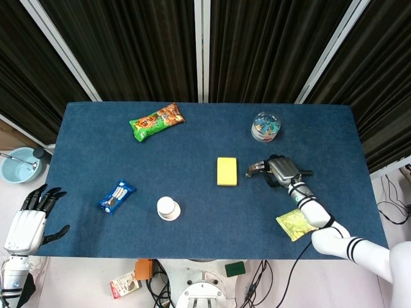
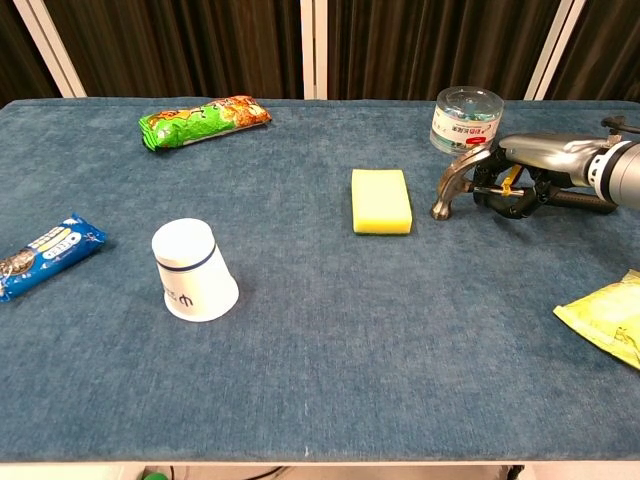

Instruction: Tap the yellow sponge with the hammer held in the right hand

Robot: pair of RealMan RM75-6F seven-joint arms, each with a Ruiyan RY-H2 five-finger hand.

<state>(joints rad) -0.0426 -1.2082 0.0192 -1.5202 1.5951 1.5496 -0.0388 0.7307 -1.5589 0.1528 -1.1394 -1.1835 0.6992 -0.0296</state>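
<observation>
The yellow sponge [image 1: 227, 171] [image 2: 381, 200] lies flat near the middle of the blue table. Just to its right the hammer [image 1: 252, 169] [image 2: 455, 185] rests with its metal head on the cloth, a small gap from the sponge. Its dark handle [image 2: 585, 202] runs off to the right. My right hand [image 1: 282, 170] [image 2: 540, 160] lies over the handle close to the head, and its fingers curl around it. My left hand [image 1: 29, 221] hangs off the table's lower left corner, fingers spread and holding nothing. The chest view does not show it.
A green snack bag [image 1: 157, 120] [image 2: 203, 121] lies at the back left, and a clear tub [image 1: 265, 126] [image 2: 467, 118] stands behind the hammer. A white cup [image 1: 168, 208] [image 2: 192, 268] and a blue cookie pack [image 1: 116, 196] [image 2: 45, 255] sit front left. A yellow-green packet [image 1: 295, 224] [image 2: 608, 318] lies front right.
</observation>
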